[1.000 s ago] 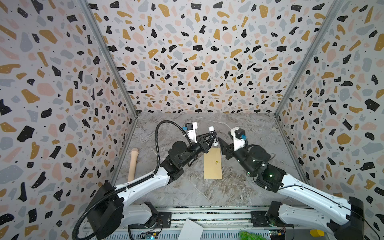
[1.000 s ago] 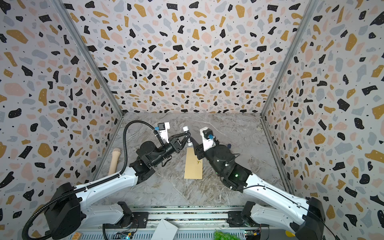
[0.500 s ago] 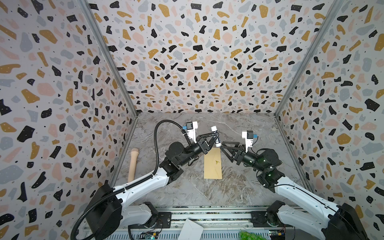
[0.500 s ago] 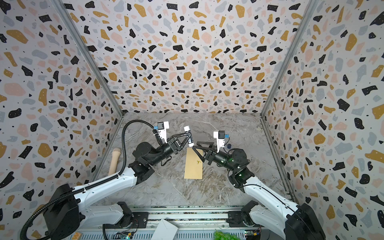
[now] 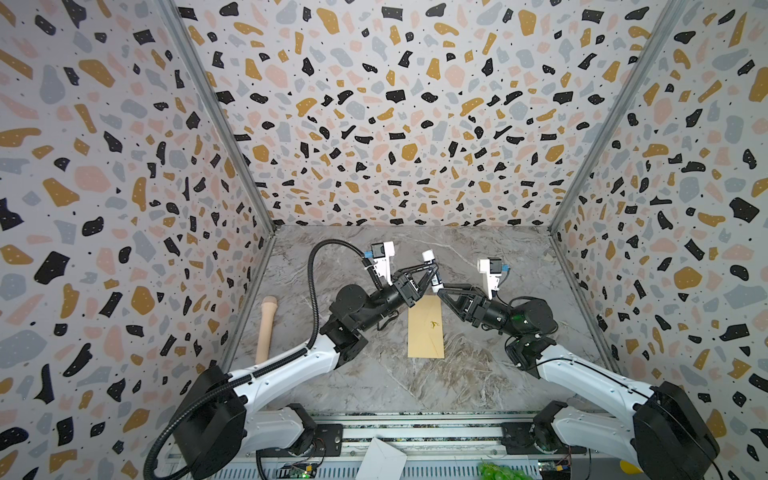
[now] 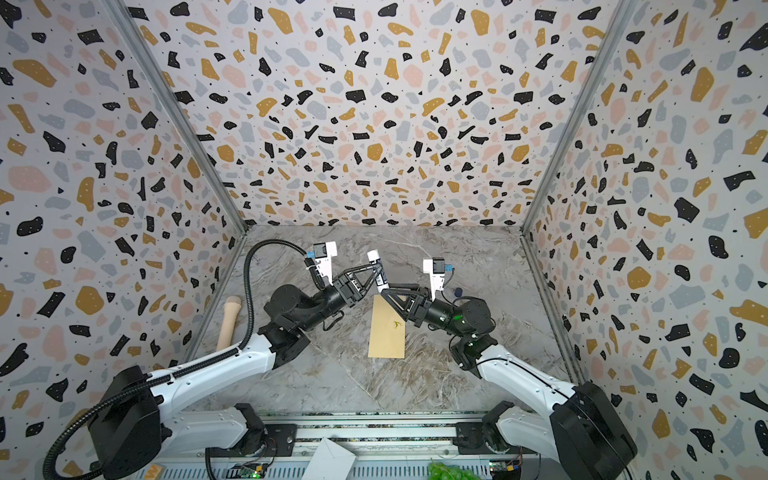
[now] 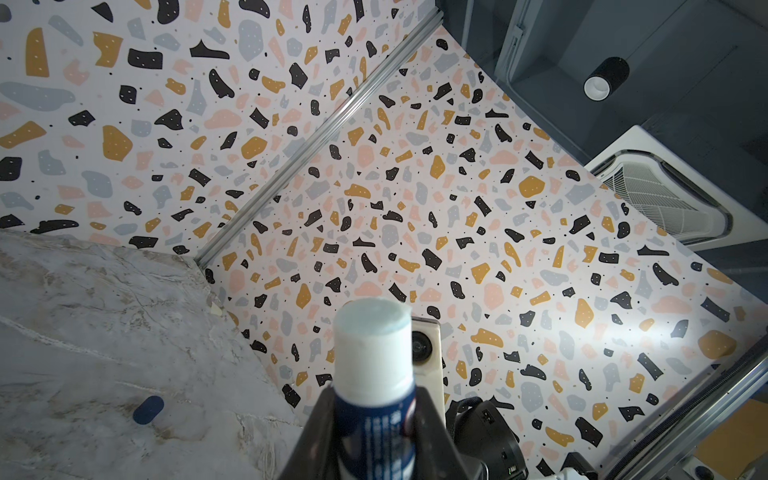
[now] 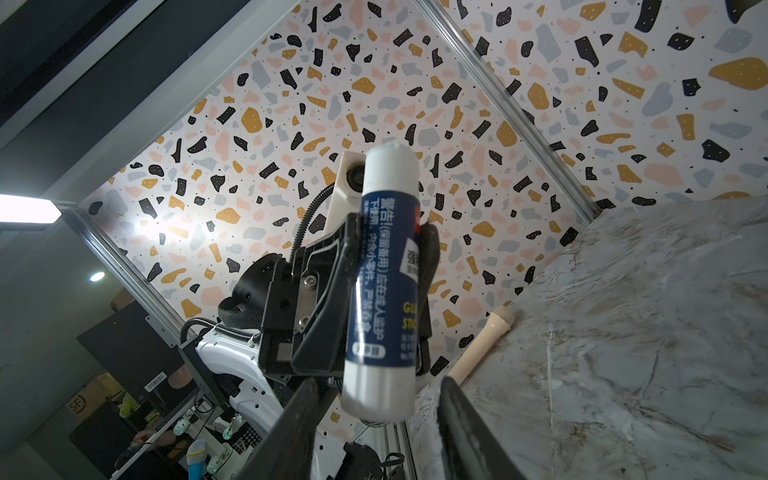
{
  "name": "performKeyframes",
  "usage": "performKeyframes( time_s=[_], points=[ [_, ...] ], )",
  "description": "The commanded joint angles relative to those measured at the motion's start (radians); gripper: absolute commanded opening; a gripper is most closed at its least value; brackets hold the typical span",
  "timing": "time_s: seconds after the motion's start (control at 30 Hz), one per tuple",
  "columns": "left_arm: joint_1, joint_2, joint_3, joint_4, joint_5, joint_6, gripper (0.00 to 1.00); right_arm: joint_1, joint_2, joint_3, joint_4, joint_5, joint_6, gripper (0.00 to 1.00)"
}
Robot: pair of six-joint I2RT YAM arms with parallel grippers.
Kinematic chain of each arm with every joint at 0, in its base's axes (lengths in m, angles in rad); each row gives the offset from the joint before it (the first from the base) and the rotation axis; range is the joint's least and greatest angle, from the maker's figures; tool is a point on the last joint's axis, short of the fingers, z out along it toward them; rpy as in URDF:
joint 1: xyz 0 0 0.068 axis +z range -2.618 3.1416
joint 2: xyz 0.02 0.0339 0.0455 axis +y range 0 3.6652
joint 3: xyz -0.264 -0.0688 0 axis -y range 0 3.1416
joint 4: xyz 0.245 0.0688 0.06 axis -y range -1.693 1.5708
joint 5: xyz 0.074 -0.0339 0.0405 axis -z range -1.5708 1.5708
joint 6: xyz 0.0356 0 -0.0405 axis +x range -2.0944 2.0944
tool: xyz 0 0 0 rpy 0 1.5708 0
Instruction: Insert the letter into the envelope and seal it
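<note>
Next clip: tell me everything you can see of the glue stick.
The glue stick is a plastic-looking cylinder, white at both ends, with a dark blue label carrying white Chinese print and yellow lettering. The left hand clamps its labelled middle, holding it raised off the table. Open fingers of the right hand flank its lower end without touching.

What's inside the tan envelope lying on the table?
Nothing inside shows. The envelope lies flat on the table, flap folded down, so its contents are covered.

Top views: even, bright light, sharp focus; walls [image 5: 104, 166] bow toward frame edges. Right wrist view: lamp [image 8: 25, 210] blows out white; close glue stick [image 8: 382, 286] is slightly soft.
</note>
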Motion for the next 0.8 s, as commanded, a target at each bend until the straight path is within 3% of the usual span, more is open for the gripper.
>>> performKeyframes(
  time_s=[0.0, 0.1, 0.23, 0.37, 0.43, 0.57, 0.77],
  points=[
    [-0.004, 0.002, 0.002, 0.082, 0.021, -0.011, 0.0, 0.006, -0.001, 0.037, 0.064, 0.002, 0.011, 0.46],
    [-0.004, 0.005, -0.001, 0.093, 0.022, -0.017, 0.0, 0.008, 0.024, 0.055, 0.064, 0.004, 0.01, 0.44],
    [-0.004, 0.012, -0.003, 0.092, 0.021, -0.018, 0.0, 0.008, 0.041, 0.069, 0.053, 0.019, 0.001, 0.3],
    [-0.005, 0.013, 0.002, 0.05, 0.007, 0.011, 0.0, 0.019, 0.002, 0.096, -0.12, 0.089, -0.112, 0.16],
    [-0.005, 0.011, 0.002, 0.02, -0.008, 0.034, 0.0, 0.039, -0.034, 0.133, -0.291, 0.173, -0.226, 0.13],
    [-0.007, 0.008, 0.003, -0.061, -0.051, 0.082, 0.0, 0.141, -0.081, 0.257, -0.668, 0.475, -0.492, 0.08],
    [-0.016, 0.022, 0.002, -0.114, -0.089, 0.148, 0.0, 0.283, -0.035, 0.405, -0.925, 0.836, -0.724, 0.06]
  ],
)
